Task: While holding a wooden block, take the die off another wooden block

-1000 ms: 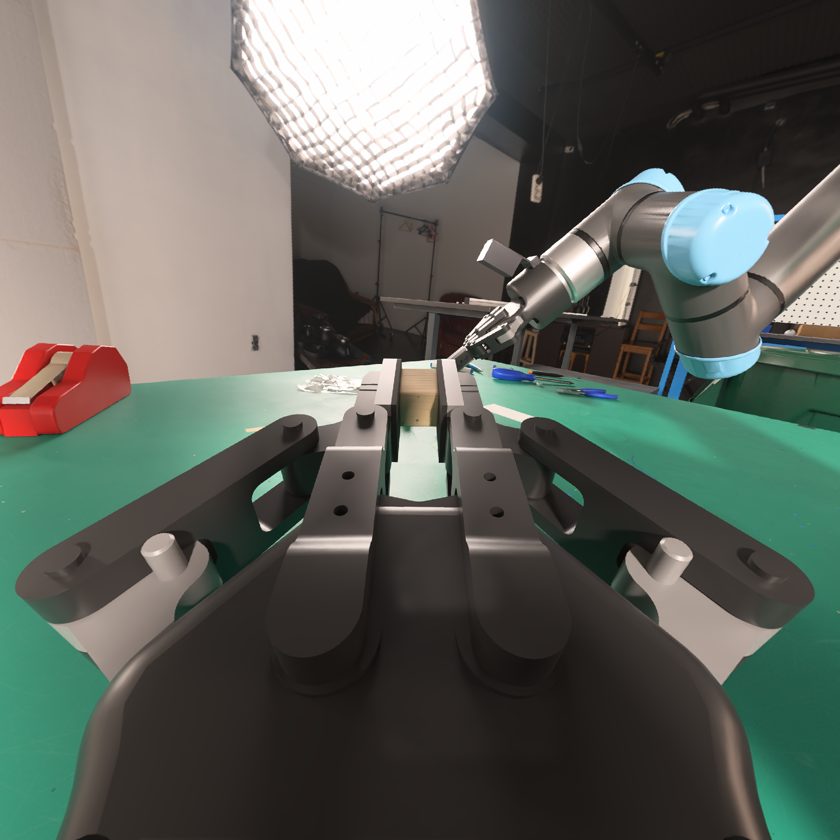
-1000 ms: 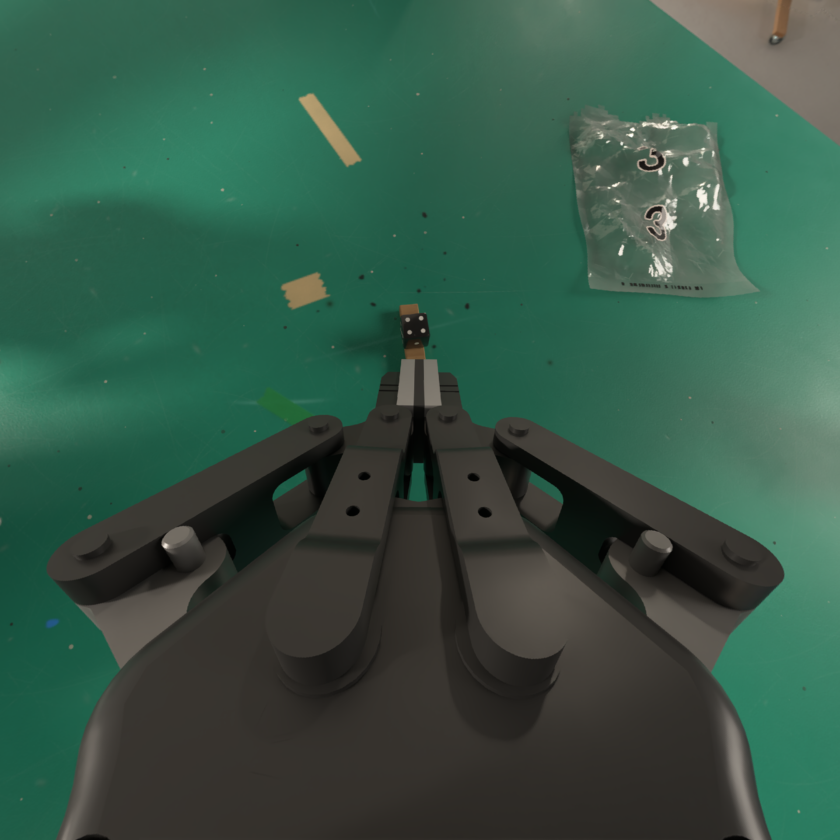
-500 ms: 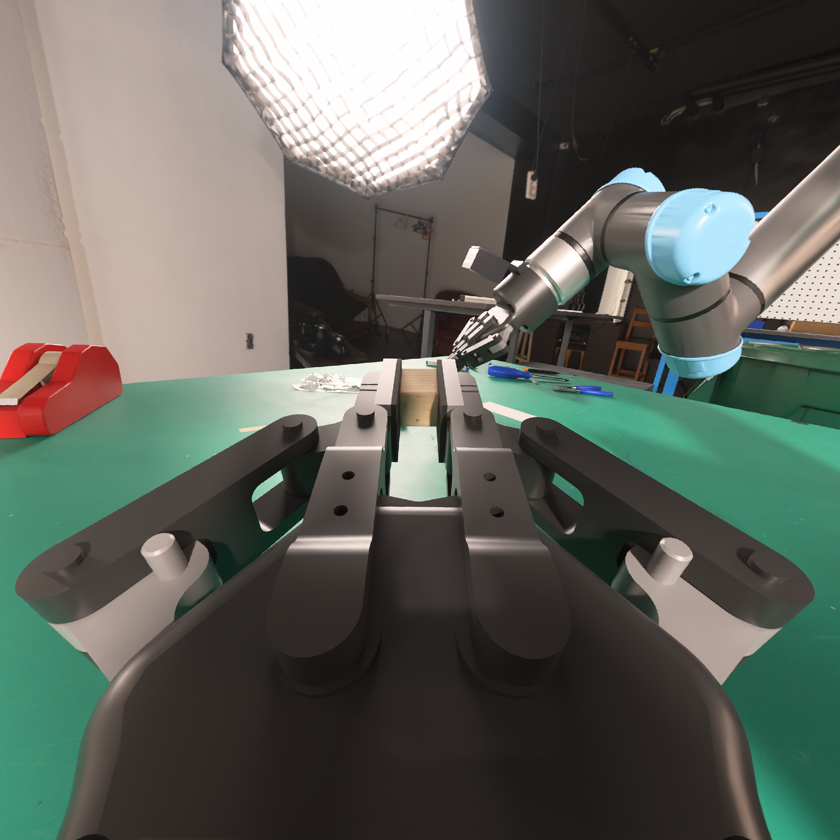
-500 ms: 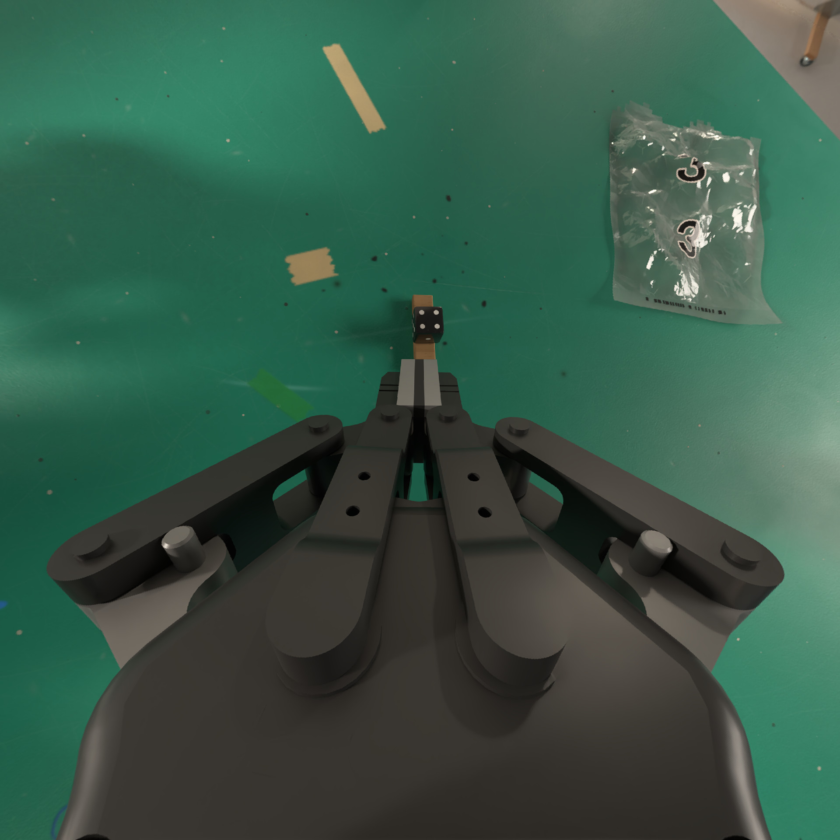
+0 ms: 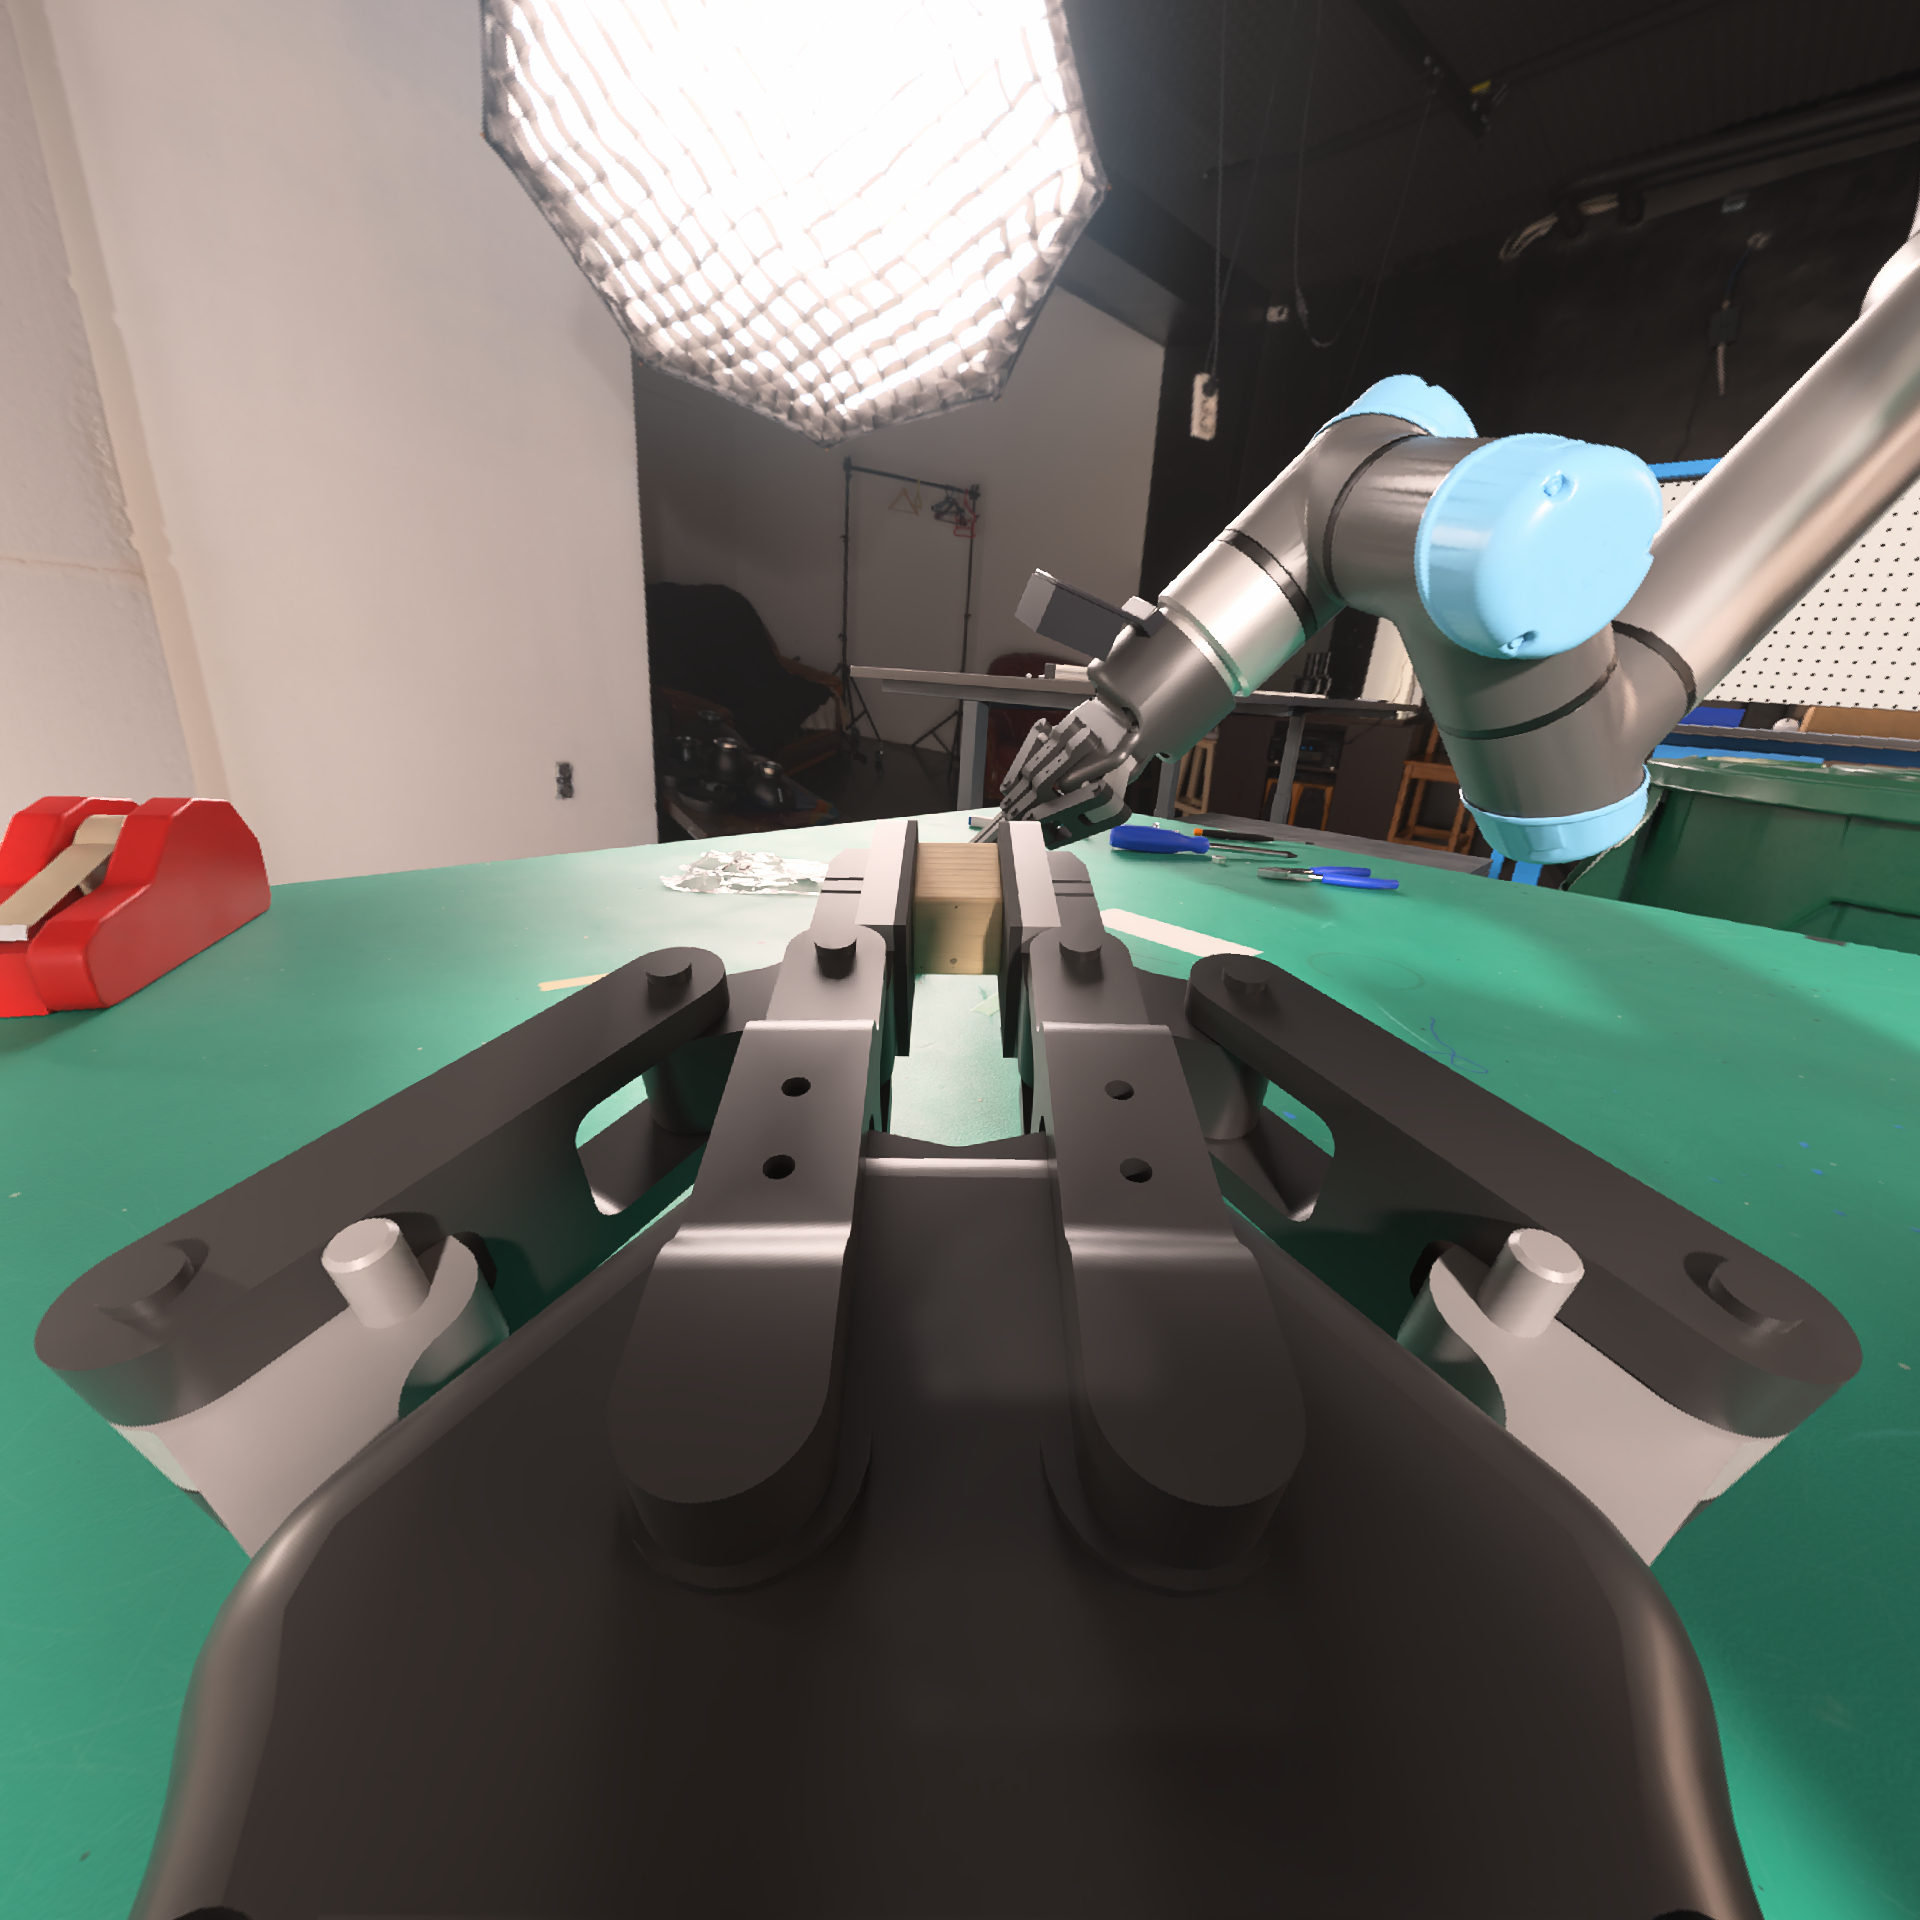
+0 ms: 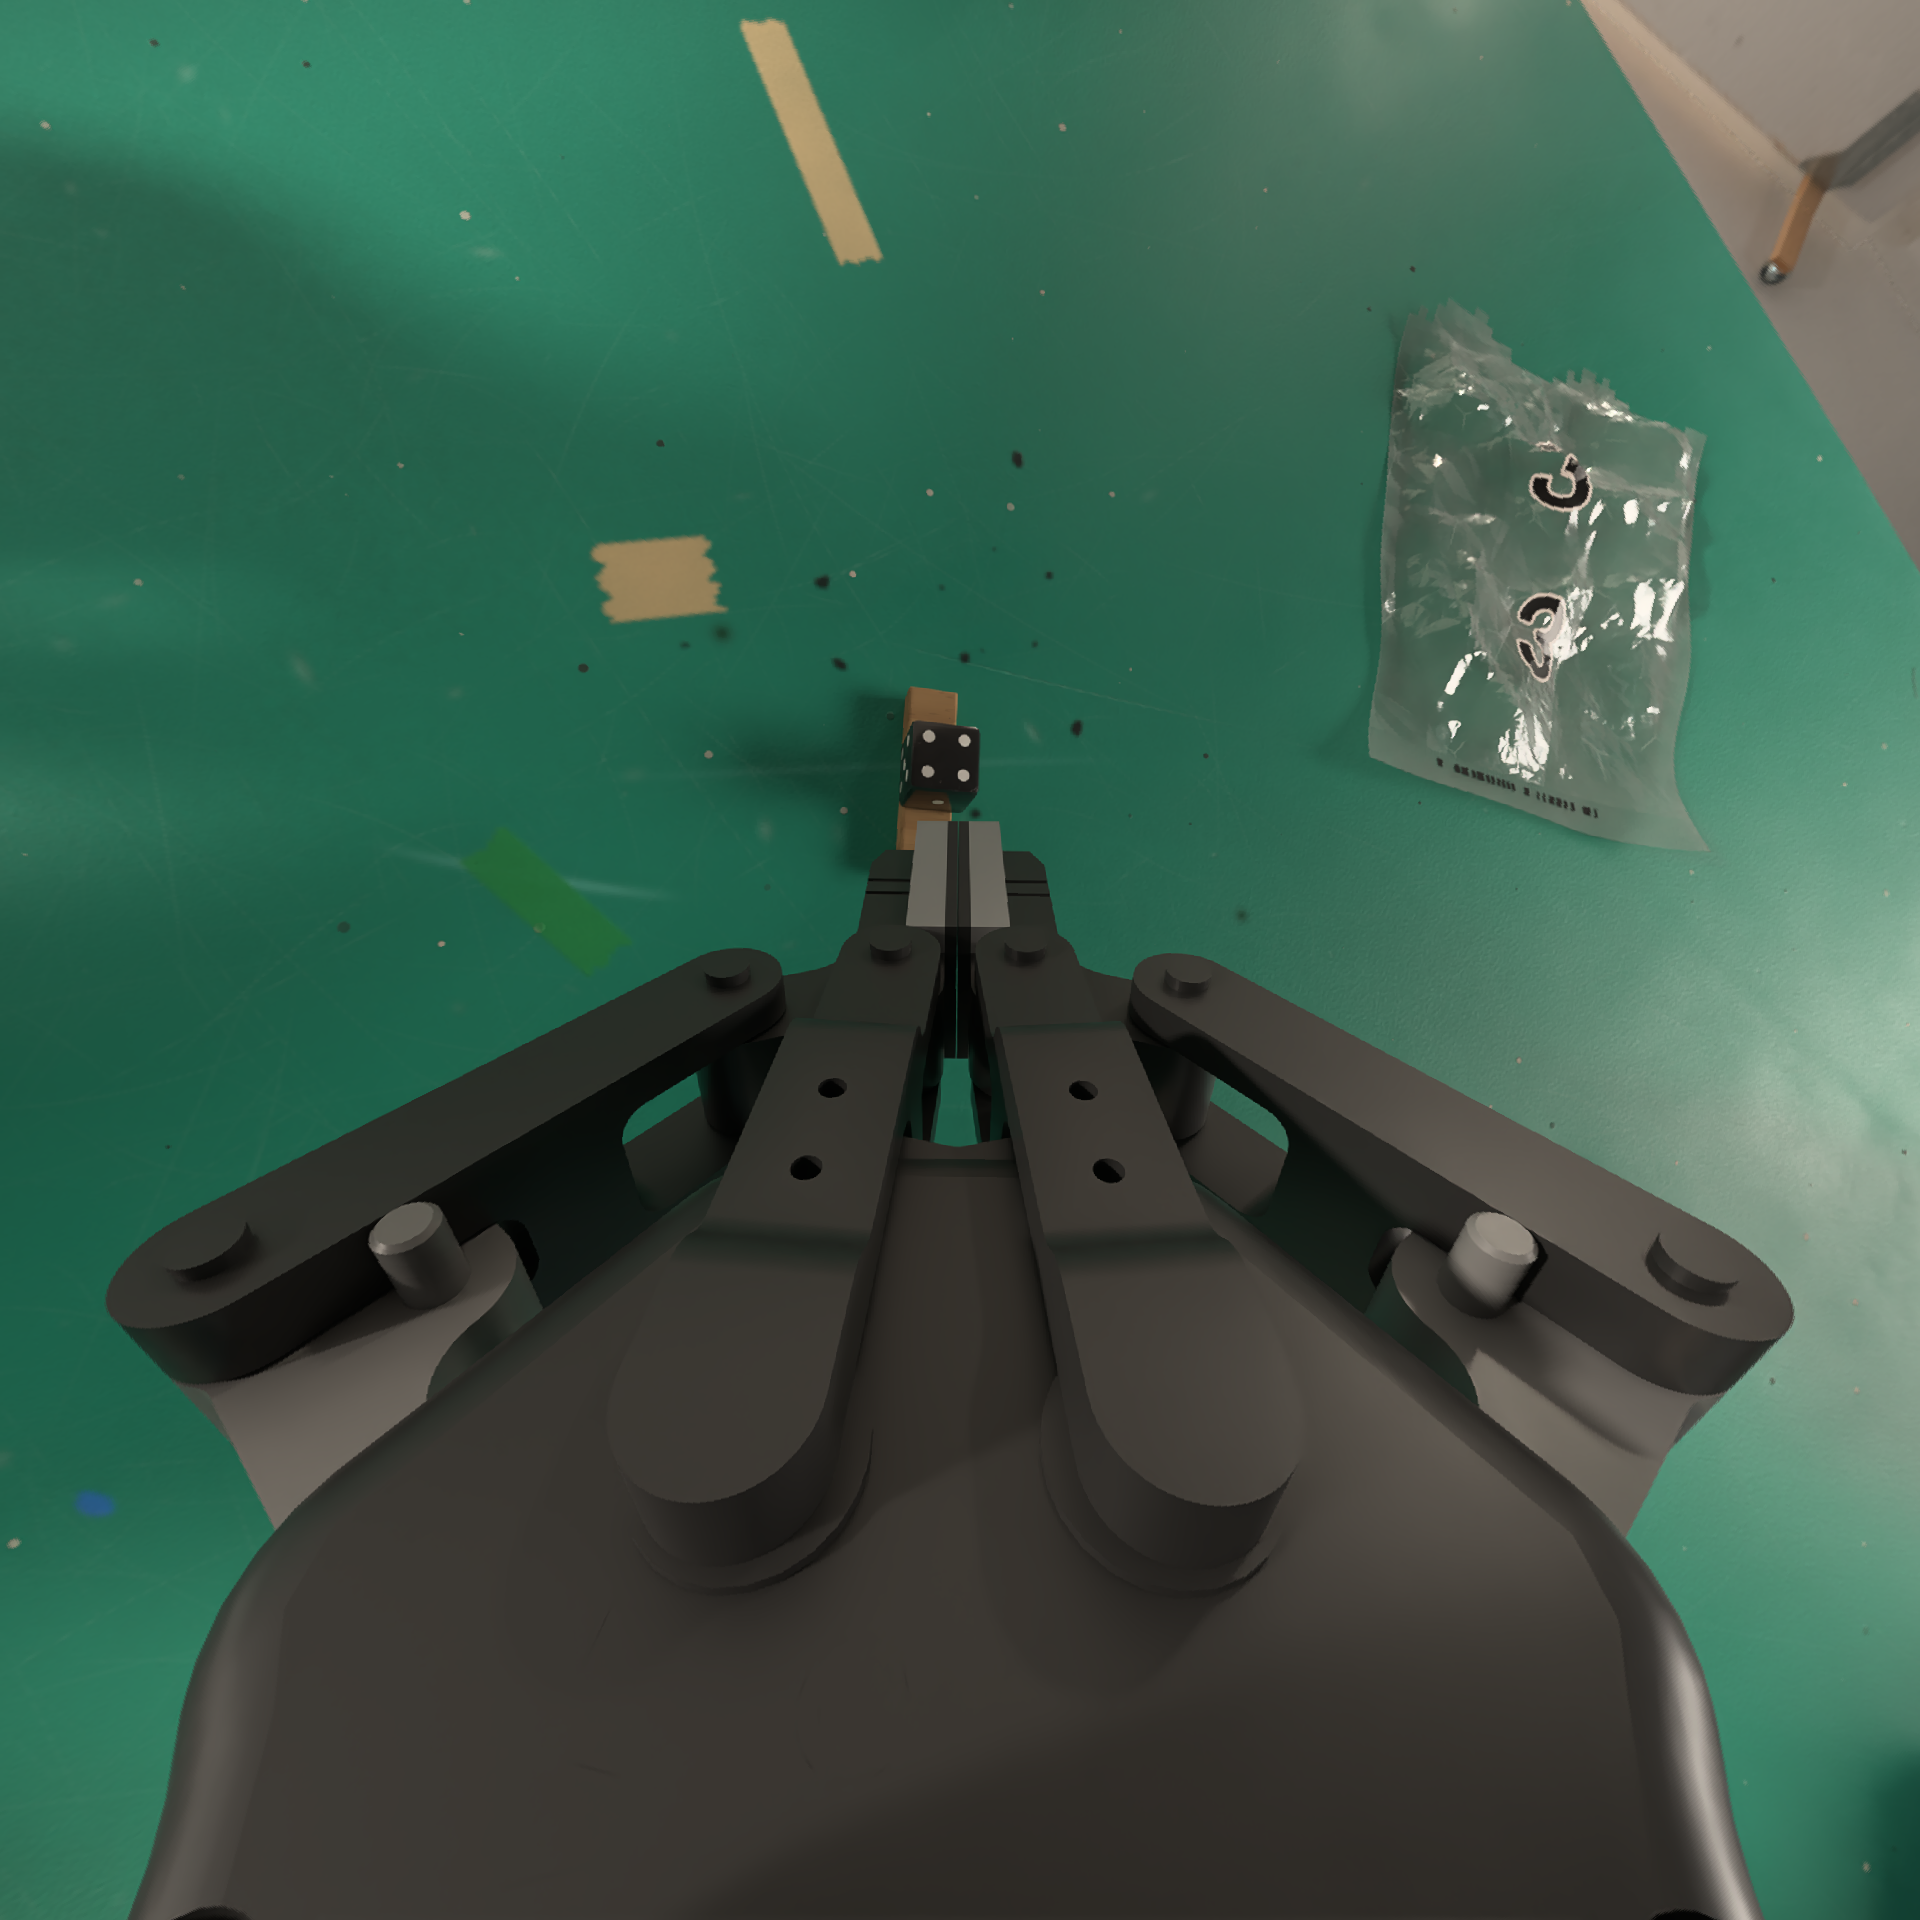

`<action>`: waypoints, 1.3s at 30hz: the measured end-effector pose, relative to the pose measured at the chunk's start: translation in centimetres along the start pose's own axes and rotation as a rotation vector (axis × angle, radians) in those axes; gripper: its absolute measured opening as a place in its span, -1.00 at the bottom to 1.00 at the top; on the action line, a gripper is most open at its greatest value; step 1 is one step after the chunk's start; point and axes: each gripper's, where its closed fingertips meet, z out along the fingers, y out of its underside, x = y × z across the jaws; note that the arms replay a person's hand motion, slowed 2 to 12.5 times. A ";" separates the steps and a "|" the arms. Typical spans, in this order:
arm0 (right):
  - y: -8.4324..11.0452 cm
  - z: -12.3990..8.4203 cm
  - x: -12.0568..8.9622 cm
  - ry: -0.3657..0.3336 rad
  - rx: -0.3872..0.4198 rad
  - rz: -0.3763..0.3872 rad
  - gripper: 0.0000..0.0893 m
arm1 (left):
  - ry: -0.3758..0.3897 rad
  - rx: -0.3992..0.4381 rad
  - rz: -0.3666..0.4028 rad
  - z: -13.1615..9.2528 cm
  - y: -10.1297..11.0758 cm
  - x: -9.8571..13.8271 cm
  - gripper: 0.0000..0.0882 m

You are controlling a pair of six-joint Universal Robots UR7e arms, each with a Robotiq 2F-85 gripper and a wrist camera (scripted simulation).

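Note:
My left gripper (image 5: 958, 881) is shut on a pale wooden block (image 5: 958, 920) and holds it just above the green table (image 5: 416, 1039). Beyond it, the right arm's gripper (image 5: 1023, 816) reaches down toward the table. In the right wrist view, a black die with white dots (image 6: 940, 767) sits on top of a narrow tan wooden block (image 6: 928, 704) that stands on the table. My right gripper (image 6: 956, 844) is shut and empty. Its tips are just short of the die and slightly above it.
A clear plastic bag (image 6: 1538, 603) lies to the right of the die, near the table edge (image 6: 1714, 208). Tan tape strips (image 6: 810, 140) (image 6: 657, 578) and a green one (image 6: 545, 899) are stuck on the table. A red tape dispenser (image 5: 125, 904) and blue-handled tools (image 5: 1247, 852) lie on it.
The right arm has swung left and lower behind the held block. In the right wrist view the table has slid and the die sits closer to the shut tips. The left gripper keeps its block.

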 end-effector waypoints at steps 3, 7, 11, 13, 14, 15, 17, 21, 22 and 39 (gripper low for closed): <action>0.0 0.3 0.2 0.002 -0.001 -0.021 -0.99 | 0.001 0.000 0.006 0.0 0.0 0.1 -0.69; 0.0 0.8 0.3 -0.002 -0.005 -0.030 -0.96 | 0.001 0.003 0.012 0.0 0.0 0.1 -0.69; 0.0 1.2 0.5 -0.007 -0.010 -0.027 -0.94 | 0.001 0.006 0.019 -0.1 -0.1 0.2 -0.69; 0.0 1.4 0.6 -0.011 -0.010 -0.017 -0.93 | 0.001 0.009 0.021 -0.1 -0.1 0.2 -0.69; -0.1 1.4 0.7 -0.013 -0.011 -0.011 -0.93 | 0.000 0.010 0.023 -0.1 -0.1 0.2 -0.69; -0.1 1.5 0.7 -0.015 -0.011 -0.006 -0.93 | 0.000 0.011 0.024 -0.1 -0.1 0.3 -0.69; -0.1 1.7 0.8 -0.018 -0.011 0.007 -0.92 | 0.000 0.013 0.026 -0.1 -0.1 0.3 -0.69; -0.2 2.1 0.9 -0.029 -0.007 0.042 -0.92 | -0.001 0.018 0.030 -0.2 -0.2 0.3 -0.69; -0.2 2.1 1.0 -0.032 -0.006 0.051 -0.92 | -0.001 0.019 0.031 -0.2 -0.2 0.3 -0.69; -0.2 3.3 1.4 -0.070 0.001 0.216 -0.92 | -0.007 0.033 0.038 -0.4 -0.4 0.3 -0.69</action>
